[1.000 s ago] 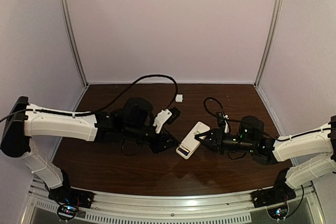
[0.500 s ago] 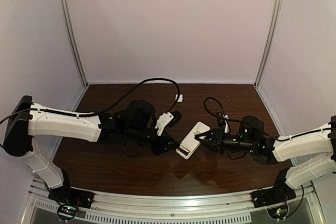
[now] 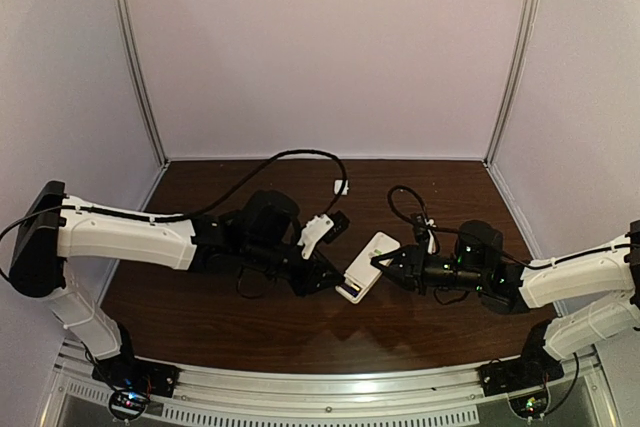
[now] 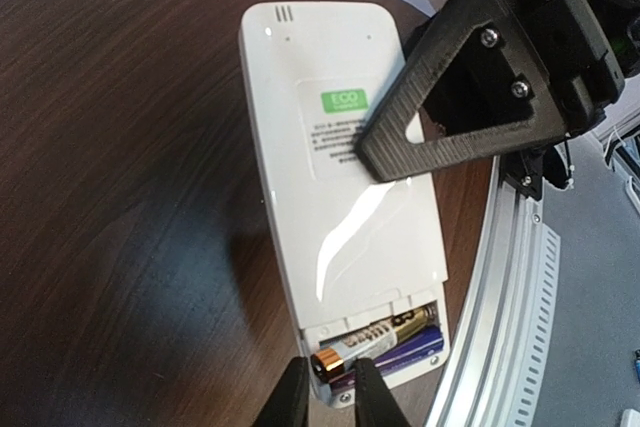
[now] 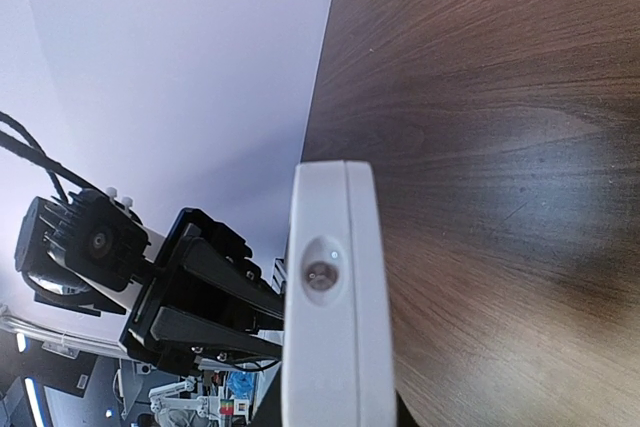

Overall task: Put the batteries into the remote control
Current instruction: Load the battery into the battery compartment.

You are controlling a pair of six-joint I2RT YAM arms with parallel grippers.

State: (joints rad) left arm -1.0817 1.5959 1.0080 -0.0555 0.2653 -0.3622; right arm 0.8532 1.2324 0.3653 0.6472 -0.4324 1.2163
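- The remote control (image 4: 345,217) is over the middle of the brown table (image 3: 250,317), between the two arms.
- Its plain white back faces up. There is a small green sticker (image 4: 343,100) on that back.
- The remote is held up in the air above the table.
- The right pincer (image 3: 385,262) is clamped on the remote. It holds the end that is far from the battery hole.
- One of its black fingers (image 4: 440,117) lies flat on the white back, just beside the green sticker.
- In the right wrist view the remote shows end-on, like a thin white bar, with the left arm's black hand behind it.
- The battery hole at the other end of the remote is open, with no lid on it.
- One battery (image 4: 365,342) lies slanted in the hole. It is dark with a gold band and a coppery end.
- That coppery end sticks out of the hole, toward the left pincer.
- The left pincer (image 4: 328,387) is still slightly open around that end, with one black finger on each side of it.
- A second battery (image 4: 410,345), dark blue-purple, lies flat in the hole, just beside the first one.
- A small white squarish piece (image 3: 341,187) lies farther back on the table, well apart from the remote.
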